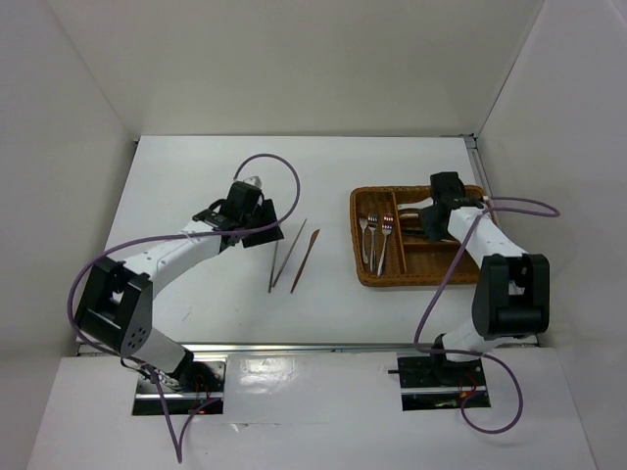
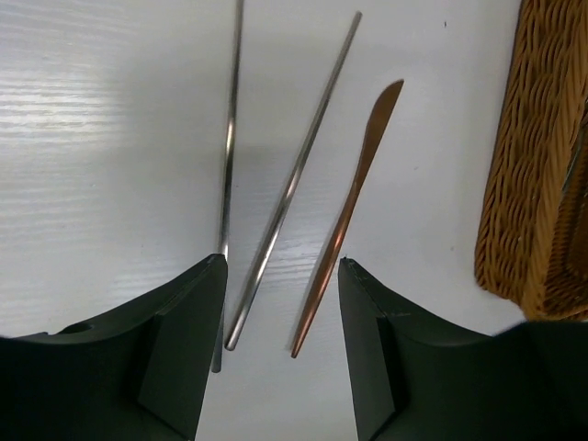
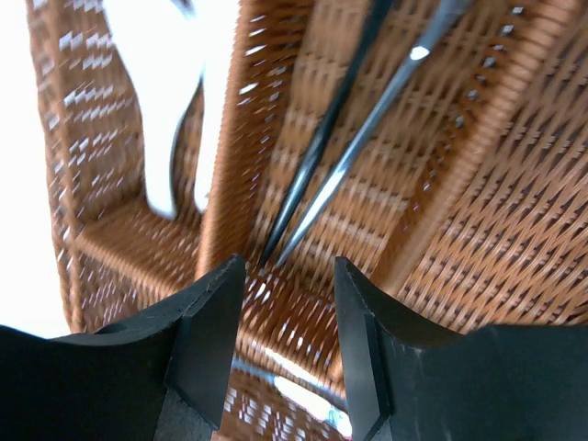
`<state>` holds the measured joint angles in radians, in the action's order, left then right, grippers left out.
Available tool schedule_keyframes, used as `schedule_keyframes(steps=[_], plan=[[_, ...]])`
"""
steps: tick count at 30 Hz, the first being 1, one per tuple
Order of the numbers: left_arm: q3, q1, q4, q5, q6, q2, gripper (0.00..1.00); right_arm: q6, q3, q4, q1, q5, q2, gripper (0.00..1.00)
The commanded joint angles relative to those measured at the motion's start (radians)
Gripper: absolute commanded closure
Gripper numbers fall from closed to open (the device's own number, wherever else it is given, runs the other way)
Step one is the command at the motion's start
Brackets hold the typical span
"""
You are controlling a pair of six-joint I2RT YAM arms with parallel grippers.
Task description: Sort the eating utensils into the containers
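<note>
In the top view, the left pincer hangs over the white table, just to the left of the upper ends of two grey sticks and a copper-brown stick. All three lie loose on the bare surface, slanting side by side, well apart from the wicker tray. The right pincer is over the middle of that tray. Three forks lie in the tray's left compartment, and a white spoon shows just beside the pincer.

The left wrist view shows the left pincer with its jaws well apart and nothing held. One grey stick runs down behind the left finger's tip. The second grey stick ends in the gap between the fingers, lying on the table beneath them. The copper-brown stick ends just inside the right finger. The tray's woven wall fills the right edge.

The right wrist view is blurred. The right pincer stands partly open over the tray floor and clamps nothing. Two dark sticks lie in the compartment ahead, their near ends just at the gap between the fingertips. White spoons lie in the compartment to the left, beyond a woven divider.
</note>
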<state>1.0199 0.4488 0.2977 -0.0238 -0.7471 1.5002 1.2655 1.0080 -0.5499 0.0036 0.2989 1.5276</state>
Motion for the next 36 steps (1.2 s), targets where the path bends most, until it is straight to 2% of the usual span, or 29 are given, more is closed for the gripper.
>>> schedule_keyframes(steps=[1, 6, 12, 18, 31, 35, 36], plan=[[0.02, 0.045, -0.085, 0.048, 0.126, 0.034, 0.35, -0.11, 0.047, 0.036, -0.005, -0.036, -0.089, 0.49], [0.084, 0.134, -0.062, 0.018, 0.198, 0.12, 0.39, -0.288, -0.014, 0.157, -0.005, -0.147, -0.174, 0.49], [0.129, 0.203, -0.034, -0.01, 0.248, 0.201, 0.41, -0.389, -0.105, 0.228, -0.005, -0.207, -0.26, 0.47], [0.187, 0.245, 0.046, -0.093, 0.236, 0.314, 0.45, -0.434, -0.105, 0.185, -0.005, -0.187, -0.28, 0.47], [0.226, 0.303, 0.116, -0.162, 0.193, 0.402, 0.51, -0.477, -0.105, 0.162, -0.005, -0.156, -0.333, 0.46], [0.27, 0.321, 0.19, -0.217, 0.166, 0.451, 0.59, -0.468, -0.114, 0.143, -0.005, -0.127, -0.359, 0.46], [0.291, 0.321, 0.211, -0.231, 0.157, 0.465, 0.64, -0.468, -0.123, 0.143, -0.005, -0.127, -0.369, 0.46]])
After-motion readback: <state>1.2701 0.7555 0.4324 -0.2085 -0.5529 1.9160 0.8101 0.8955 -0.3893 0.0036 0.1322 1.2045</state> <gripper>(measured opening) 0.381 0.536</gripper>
